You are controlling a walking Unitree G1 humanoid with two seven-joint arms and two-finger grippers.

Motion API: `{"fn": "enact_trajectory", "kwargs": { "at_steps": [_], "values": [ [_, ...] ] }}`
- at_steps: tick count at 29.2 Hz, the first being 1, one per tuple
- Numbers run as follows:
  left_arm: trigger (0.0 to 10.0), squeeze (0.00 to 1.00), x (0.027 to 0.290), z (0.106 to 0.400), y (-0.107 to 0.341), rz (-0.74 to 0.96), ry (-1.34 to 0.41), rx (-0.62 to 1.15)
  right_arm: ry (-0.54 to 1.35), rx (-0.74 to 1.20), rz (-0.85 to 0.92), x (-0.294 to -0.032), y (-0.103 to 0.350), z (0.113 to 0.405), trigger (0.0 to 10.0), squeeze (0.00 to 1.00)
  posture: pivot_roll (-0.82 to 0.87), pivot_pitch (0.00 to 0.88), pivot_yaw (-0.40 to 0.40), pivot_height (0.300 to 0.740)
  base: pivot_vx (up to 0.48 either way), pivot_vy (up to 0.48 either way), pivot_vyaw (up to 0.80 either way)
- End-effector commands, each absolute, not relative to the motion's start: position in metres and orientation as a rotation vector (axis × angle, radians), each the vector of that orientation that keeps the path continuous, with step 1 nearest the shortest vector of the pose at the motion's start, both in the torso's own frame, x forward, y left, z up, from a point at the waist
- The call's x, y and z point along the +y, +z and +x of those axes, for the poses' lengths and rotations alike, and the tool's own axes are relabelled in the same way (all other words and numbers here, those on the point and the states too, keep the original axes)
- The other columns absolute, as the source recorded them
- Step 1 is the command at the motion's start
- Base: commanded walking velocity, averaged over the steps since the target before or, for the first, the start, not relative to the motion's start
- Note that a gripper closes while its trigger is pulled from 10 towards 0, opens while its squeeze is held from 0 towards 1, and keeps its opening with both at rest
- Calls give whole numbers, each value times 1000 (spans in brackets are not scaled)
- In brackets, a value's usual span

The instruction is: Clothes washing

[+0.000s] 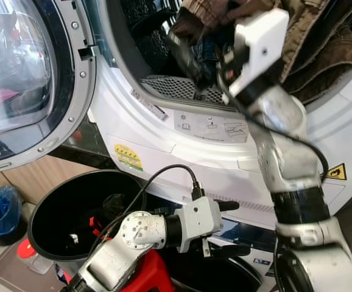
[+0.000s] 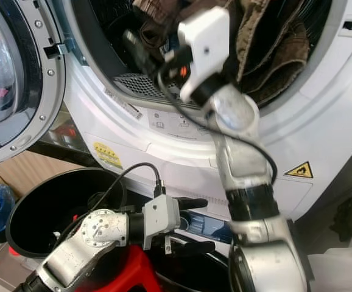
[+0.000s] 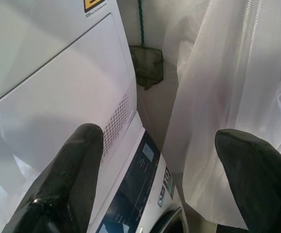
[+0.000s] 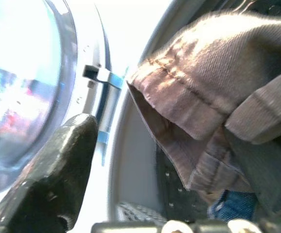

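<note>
Brown clothes already sit in the drum, more wait in the bin; my right gripper unclear, left gripper spread, empty.

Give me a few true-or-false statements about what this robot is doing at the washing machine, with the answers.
1. The washer door is shut. False: it stands swung open to the left of the drum opening.
2. The right gripper is raised to the drum mouth, next to brown clothes. True.
3. The left gripper is inside the drum. False: it is held low, in front of the machine's lower panel, with its fingers apart.
4. A black bin sits on the floor below the open door. True.
5. The drum is empty. False: brown clothes hang at its mouth, with some blue fabric beneath them.
</note>
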State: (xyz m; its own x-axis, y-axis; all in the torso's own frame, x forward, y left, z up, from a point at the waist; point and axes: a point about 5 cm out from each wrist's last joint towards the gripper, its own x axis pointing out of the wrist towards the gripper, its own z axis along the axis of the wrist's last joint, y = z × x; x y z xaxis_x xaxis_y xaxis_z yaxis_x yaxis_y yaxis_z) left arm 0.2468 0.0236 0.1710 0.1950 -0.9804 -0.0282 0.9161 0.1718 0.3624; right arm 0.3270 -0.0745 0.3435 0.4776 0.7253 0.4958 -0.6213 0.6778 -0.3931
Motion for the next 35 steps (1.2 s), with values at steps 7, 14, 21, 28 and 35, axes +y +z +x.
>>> {"fn": "enact_trajectory", "kwargs": {
  "at_steps": [7, 14, 21, 28, 35],
  "values": [
    [10000, 0, 27, 249, 172, 356, -1357, -248, 980, -589, -279, -79, 312, 297, 10000, 0, -27, 0, 97, 740, 0, 0, 0],
    [10000, 0, 27, 248, 172, 357, -1385, -237, 1018, -533, -339, -92, 297, 287, 10000, 0, -36, 8, 103, 740, 0, 0, 0],
    [10000, 0, 40, 241, 163, 370, -1447, -159, 1002, -456, -363, -109, 286, 284, 10000, 0, -36, 23, 105, 740, 0, 0, 0],
    [10000, 0, 52, 234, 152, 401, -1529, -41, 1113, -409, -390, -111, 274, 272, 10000, 0, -34, 26, 105, 740, 0, 0, 0],
    [10000, 0, 57, 230, 152, 396, -1576, 1, 1157, -319, -436, -114, 260, 270, 10000, 0, -36, 27, 105, 740, 0, 0, 0]
  ]
}}
